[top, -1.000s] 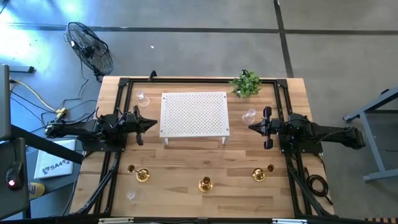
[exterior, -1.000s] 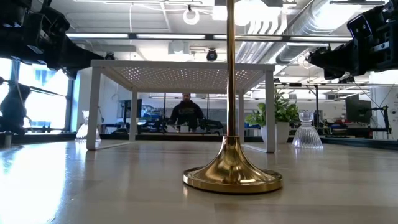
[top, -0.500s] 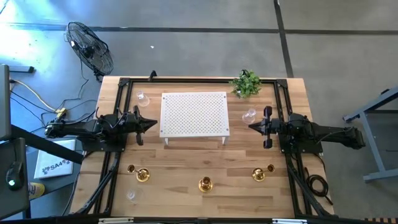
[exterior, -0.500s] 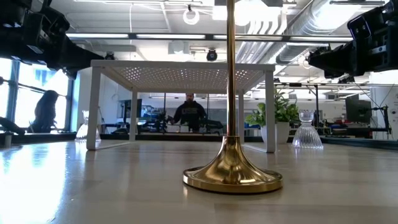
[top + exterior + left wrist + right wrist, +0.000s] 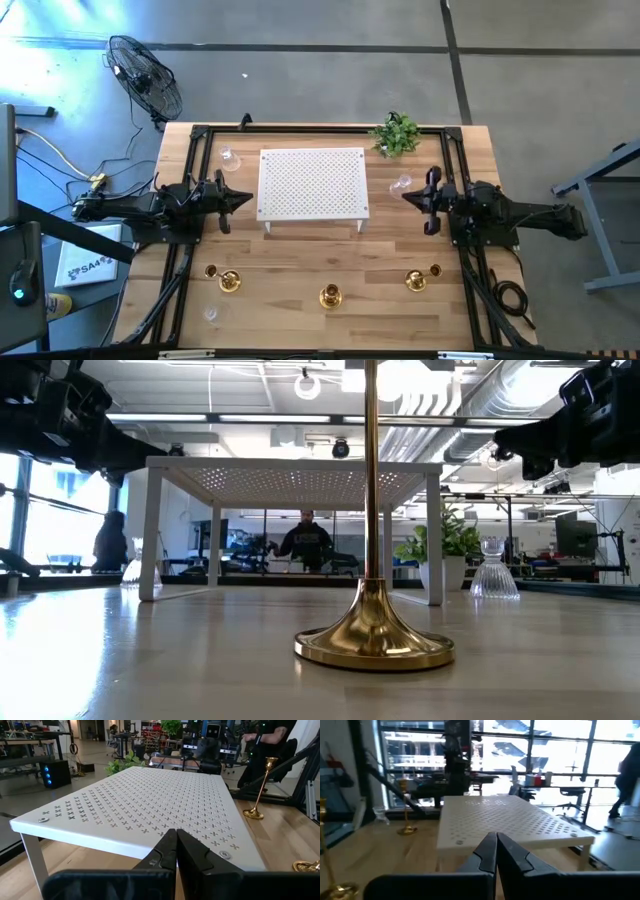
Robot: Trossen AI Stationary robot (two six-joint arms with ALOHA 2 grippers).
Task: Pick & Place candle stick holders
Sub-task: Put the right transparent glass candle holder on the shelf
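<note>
A wooden table (image 5: 300, 300) seen from above, described from its left side to its right.

At the far left, the left end effector (image 5: 243, 198) hangs just beside the left edge of a white perforated stand (image 5: 313, 183). Its fingers are pressed together on nothing, as the left wrist view shows. It looks parked, waiting its turn.

Behind it, near the table's far left corner, stands a small clear glass holder (image 5: 229, 157). Along the near edge, another clear glass holder (image 5: 212, 313) sits at the left, with a gold brass holder (image 5: 229, 282) just beyond it.

In the middle, the stand rests on four legs, its top bare. It is probably where the holders are meant to go. In front of it, at the near edge, stands a gold brass holder with a tall stem (image 5: 330, 295).

To the right, a third gold brass holder (image 5: 416, 281) sits near the front edge. A clear glass holder (image 5: 402, 183) stands by the stand's right edge, and the right end effector (image 5: 408, 195), fingers clenched and empty, hovers next to it, likely lining up for a first pick. A small green plant (image 5: 396, 133) occupies the far right corner.
</note>
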